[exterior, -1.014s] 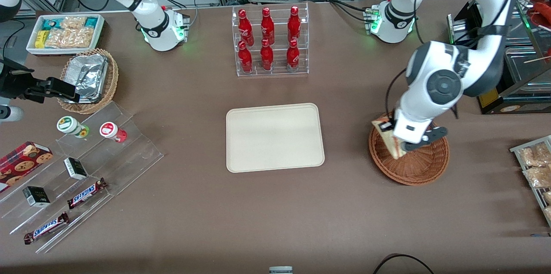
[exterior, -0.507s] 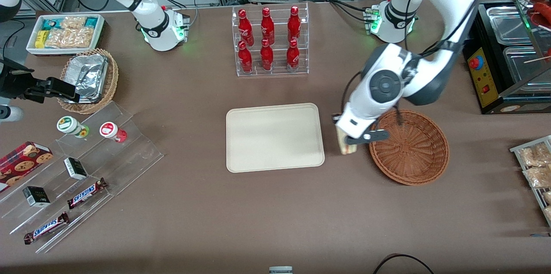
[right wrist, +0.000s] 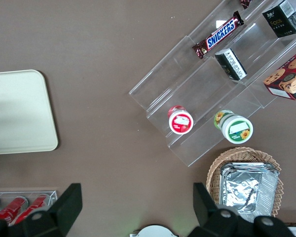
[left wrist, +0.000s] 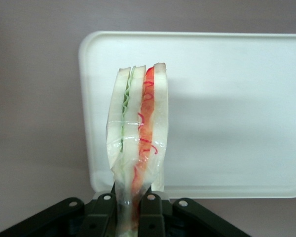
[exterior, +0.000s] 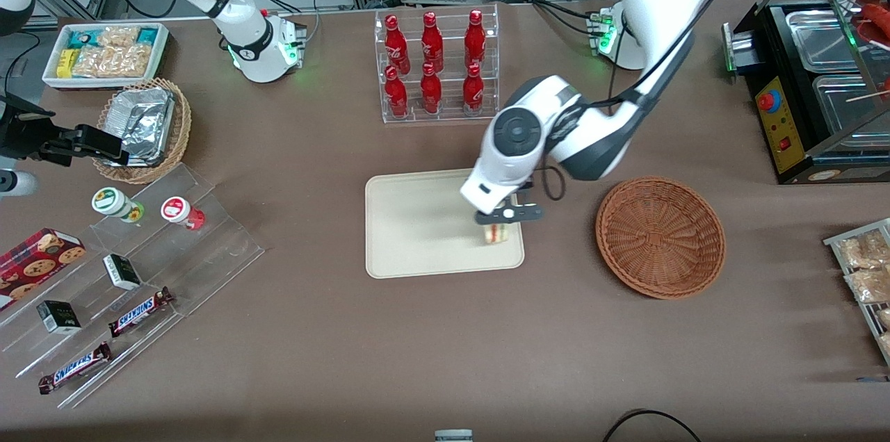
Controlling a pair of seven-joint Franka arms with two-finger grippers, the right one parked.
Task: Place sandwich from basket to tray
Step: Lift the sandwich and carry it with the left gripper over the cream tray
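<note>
My gripper (exterior: 502,217), jaws clamped on the sandwich (left wrist: 137,133), has carried it from beside the basket (exterior: 660,237) to over the tray (exterior: 417,247), seemingly not touching.

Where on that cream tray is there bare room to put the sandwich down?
Nearly all of the tray is bare. Only its corner nearest the basket is occupied, where the gripper hangs over it, jaws shut on the sandwich. The stretch toward the bottle rack lies free.
</note>
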